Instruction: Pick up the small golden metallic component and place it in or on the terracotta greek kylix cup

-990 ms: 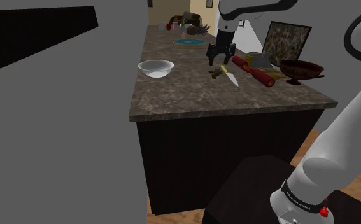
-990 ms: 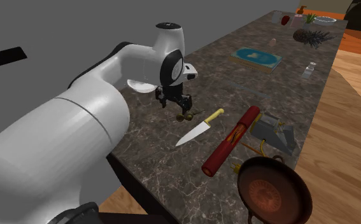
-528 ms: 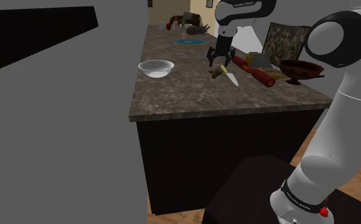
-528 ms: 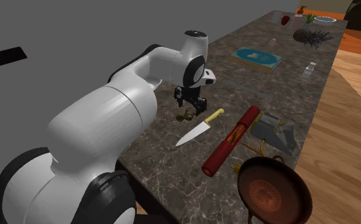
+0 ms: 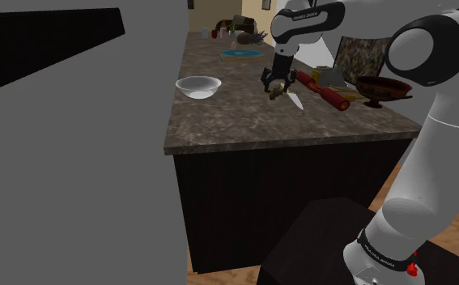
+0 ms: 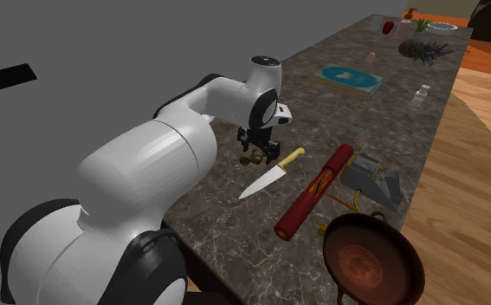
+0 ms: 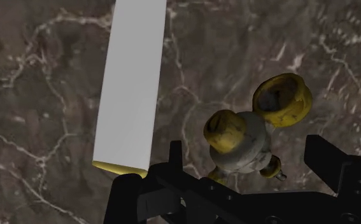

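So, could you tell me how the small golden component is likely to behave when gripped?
It will probably roll or twist: the golden component has rounded knobs on a bulbous pale body. It looks rigid, so the fingers shouldn't deform it.

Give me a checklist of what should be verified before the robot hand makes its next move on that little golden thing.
1. The gripper open: ok, its fingers stand apart.
2. The golden part between the fingers: ok, seen in the wrist view.
3. The part clasped: not ok, the fingers do not touch it.
4. The knife out of the way: ok, its blade lies outside the fingers, though close.
5. The cup ready: ok, upright with nothing in it.
6. A low path to the cup: not ok, a red cylinder lies between, so probably lift over it.
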Robot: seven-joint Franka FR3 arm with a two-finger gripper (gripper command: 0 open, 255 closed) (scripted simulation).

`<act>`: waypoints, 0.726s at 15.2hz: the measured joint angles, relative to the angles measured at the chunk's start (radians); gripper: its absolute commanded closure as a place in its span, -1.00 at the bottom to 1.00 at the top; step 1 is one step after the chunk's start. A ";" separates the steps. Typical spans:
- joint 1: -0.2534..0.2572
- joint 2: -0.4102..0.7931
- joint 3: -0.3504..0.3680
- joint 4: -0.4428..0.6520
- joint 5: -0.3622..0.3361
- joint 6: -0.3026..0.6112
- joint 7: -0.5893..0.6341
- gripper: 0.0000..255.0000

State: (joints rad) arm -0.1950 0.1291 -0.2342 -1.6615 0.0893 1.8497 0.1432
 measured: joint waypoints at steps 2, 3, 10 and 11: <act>0.000 0.001 0.000 -0.001 0.000 0.002 -0.001 -1.00; 0.000 0.001 0.000 -0.001 0.000 0.002 -0.001 -1.00; 0.000 0.001 0.000 -0.001 0.000 0.002 -0.001 1.00; 0.000 0.001 0.000 -0.001 0.000 0.002 -0.001 1.00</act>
State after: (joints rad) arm -0.1952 0.1301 -0.2344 -1.6622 0.0896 1.8518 0.1427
